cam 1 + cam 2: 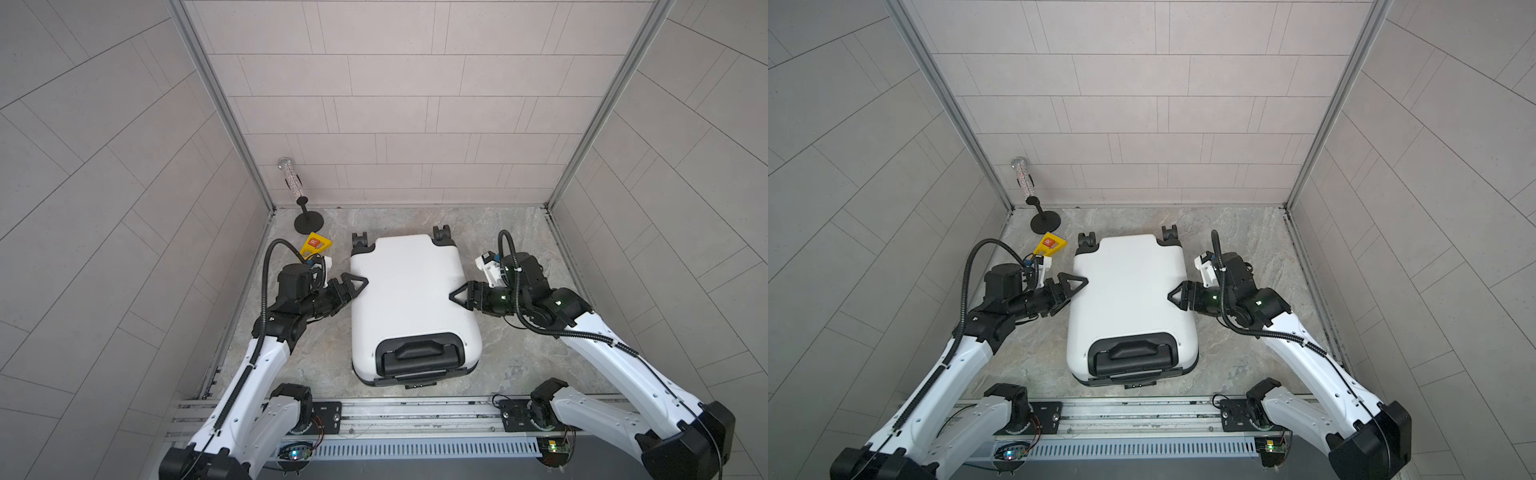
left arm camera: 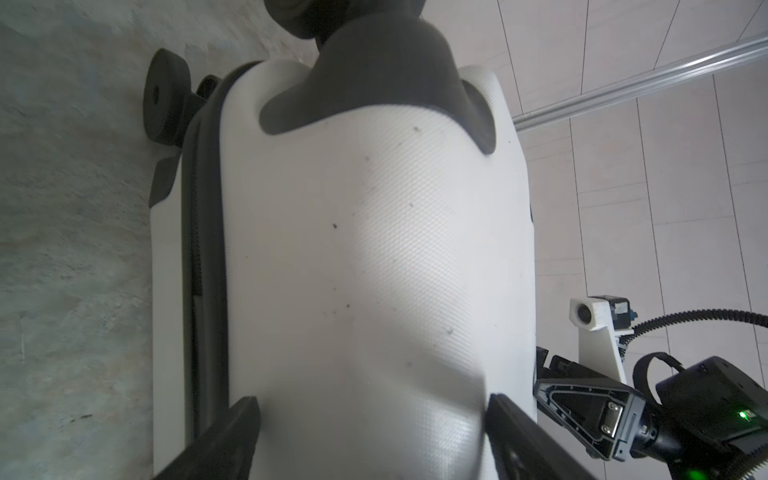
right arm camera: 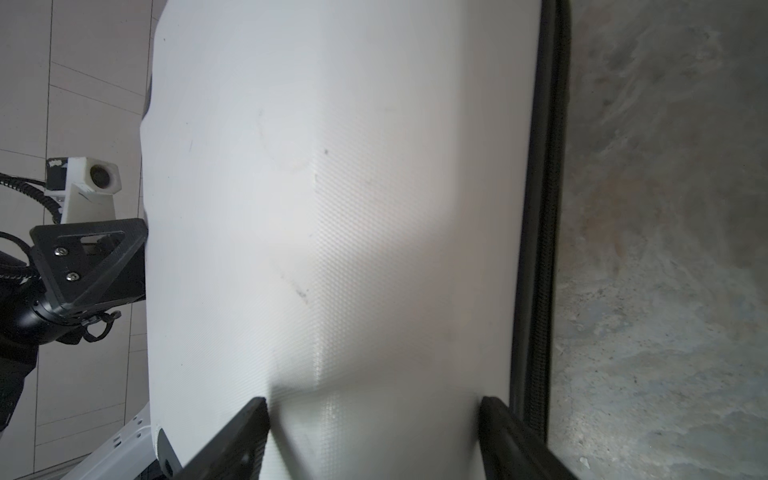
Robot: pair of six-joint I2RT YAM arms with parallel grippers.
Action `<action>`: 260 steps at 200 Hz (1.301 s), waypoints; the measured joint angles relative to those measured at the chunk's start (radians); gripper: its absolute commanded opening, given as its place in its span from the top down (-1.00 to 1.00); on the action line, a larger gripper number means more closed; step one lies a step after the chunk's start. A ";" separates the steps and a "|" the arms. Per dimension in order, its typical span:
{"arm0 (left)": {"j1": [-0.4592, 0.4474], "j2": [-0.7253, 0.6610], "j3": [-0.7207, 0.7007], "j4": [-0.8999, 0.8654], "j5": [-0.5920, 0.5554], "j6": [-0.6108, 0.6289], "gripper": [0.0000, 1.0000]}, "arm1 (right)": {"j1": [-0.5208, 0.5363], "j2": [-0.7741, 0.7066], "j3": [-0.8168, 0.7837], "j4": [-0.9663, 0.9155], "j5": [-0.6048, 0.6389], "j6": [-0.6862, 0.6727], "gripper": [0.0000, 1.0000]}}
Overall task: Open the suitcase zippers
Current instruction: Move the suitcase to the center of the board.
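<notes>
Closed suitcase (image 1: 409,291) flat on floor (image 1: 519,353) (inside hidden), zippers (image 2: 195,257) done up, left gripper (image 1: 357,289), right gripper (image 1: 457,298) spread astride its sides, grip unclear, yellow tag (image 1: 316,244) nearby.

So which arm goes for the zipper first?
Right, barely: right gripper sits nearer the handle end. Left gripper likewise flanks the suitcase beside the zipper band. No pulls visible, so low confidence.
</notes>
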 measured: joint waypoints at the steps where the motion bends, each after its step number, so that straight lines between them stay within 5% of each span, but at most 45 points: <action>1: 0.000 0.001 0.000 0.002 -0.002 -0.001 -0.74 | 0.000 0.003 0.002 0.002 0.001 0.002 -0.56; 83: -0.053 0.286 0.137 0.230 -0.291 -0.037 -0.67 | -0.090 0.435 0.359 0.084 0.043 -0.110 -0.56; 143: -0.093 0.317 0.269 0.024 -0.353 0.100 -0.68 | -0.125 0.477 0.583 -0.027 0.012 -0.503 -0.50; 197: -0.062 0.203 0.274 -0.136 -0.352 0.211 -0.69 | 0.077 0.243 0.624 -0.282 0.042 -1.014 -0.46; 260: -0.077 0.271 0.213 0.022 -0.206 0.142 -0.68 | 0.328 0.297 0.632 -0.494 0.176 -1.362 -0.39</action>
